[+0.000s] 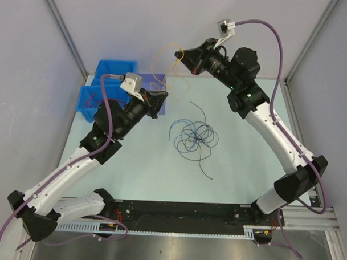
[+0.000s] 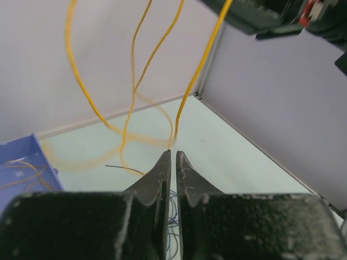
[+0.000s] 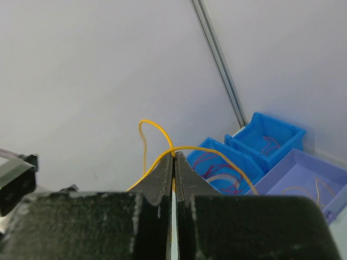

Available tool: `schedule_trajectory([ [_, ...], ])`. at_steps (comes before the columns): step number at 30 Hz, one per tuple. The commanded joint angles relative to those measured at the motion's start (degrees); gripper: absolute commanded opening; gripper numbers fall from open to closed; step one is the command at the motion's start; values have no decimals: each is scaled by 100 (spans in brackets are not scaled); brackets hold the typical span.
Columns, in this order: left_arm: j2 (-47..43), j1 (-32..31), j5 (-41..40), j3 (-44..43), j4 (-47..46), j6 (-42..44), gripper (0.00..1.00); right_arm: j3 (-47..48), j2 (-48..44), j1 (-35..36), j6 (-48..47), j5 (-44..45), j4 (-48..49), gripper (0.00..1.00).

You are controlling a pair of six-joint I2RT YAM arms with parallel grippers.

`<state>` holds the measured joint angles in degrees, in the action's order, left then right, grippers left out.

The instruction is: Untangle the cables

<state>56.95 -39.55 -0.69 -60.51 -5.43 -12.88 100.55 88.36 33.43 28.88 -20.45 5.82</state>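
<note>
A yellow cable [image 1: 163, 51] hangs in loops in the air between my two grippers. My right gripper [image 1: 183, 54] is raised at the back and is shut on it [image 3: 142, 131] at the fingertips [image 3: 174, 154]. From there the yellow cable [image 2: 201, 69] runs down to my left gripper [image 2: 173, 153], ending at the tip of one finger. Those jaws stand a narrow slit apart, and I cannot see the cable pinched between them. In the top view my left gripper [image 1: 162, 96] hovers by the lilac tray. A tangle of blue and dark cables [image 1: 194, 136] lies on the table.
Two blue bins [image 1: 115, 68] [image 1: 88, 99] and a lilac tray [image 1: 158, 85] stand at the back left. The blue bins [image 3: 226, 161] hold red cables and the lilac tray [image 3: 303, 179] holds orange ones. Grey walls close in the back and both sides.
</note>
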Motion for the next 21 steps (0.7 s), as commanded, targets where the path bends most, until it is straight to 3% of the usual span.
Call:
schedule_trajectory([
  [1,298,157,-581,-356,33,137,12,87,356,6,109,-100,261,0],
  [7,1002,1018,33,-620,262,-443,8,692,1077,-3,91,-249,130,0],
  [9,1229,1203,576,-620,131,-513,7,956,1508,-21,65,-284,51,0],
  [15,1942,1827,1289,-1058,60,-680,0,2344,2807,-126,205,-583,-266,0],
  [21,2645,2100,1273,-1507,-11,-654,0,3496,3862,-170,363,-750,-389,0],
])
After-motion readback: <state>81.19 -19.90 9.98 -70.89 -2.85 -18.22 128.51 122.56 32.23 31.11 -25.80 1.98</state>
